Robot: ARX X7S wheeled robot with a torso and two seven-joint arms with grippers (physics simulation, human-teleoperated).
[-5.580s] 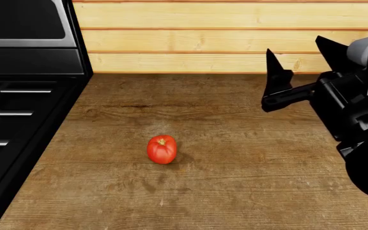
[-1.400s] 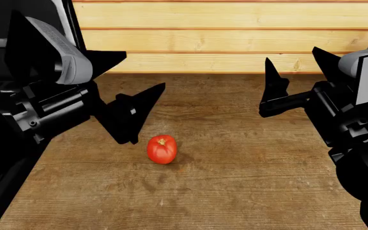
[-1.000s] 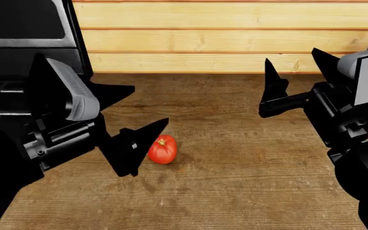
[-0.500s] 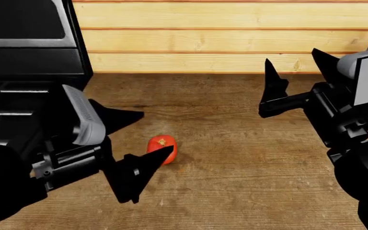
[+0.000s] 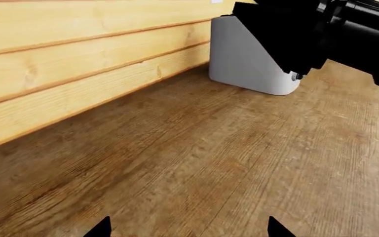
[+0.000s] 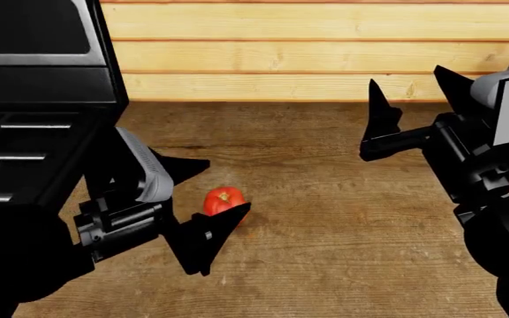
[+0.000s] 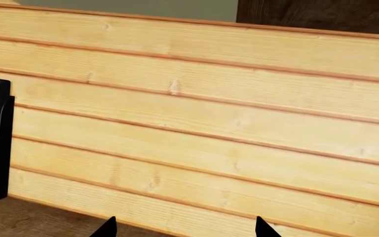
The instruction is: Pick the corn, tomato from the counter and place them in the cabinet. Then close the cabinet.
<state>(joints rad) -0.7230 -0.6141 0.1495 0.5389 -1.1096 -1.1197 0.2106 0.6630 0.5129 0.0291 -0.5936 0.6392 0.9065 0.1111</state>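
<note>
Left gripper point(image 6: 203, 199) is spread wide, empty, low beside the tomato point(image 6: 223, 199), one fingertip crossing its near side. Tomato rests on the counter point(image 6: 343, 225) near the stove point(image 6: 24, 146). Right gripper point(image 6: 413, 99) hangs open, well apart. I should centre both fingers around the tomato before squeezing; corn not visible.

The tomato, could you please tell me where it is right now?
In the head view the tomato sits mid-counter, right of the stove, between the open left gripper's fingertips.
</note>
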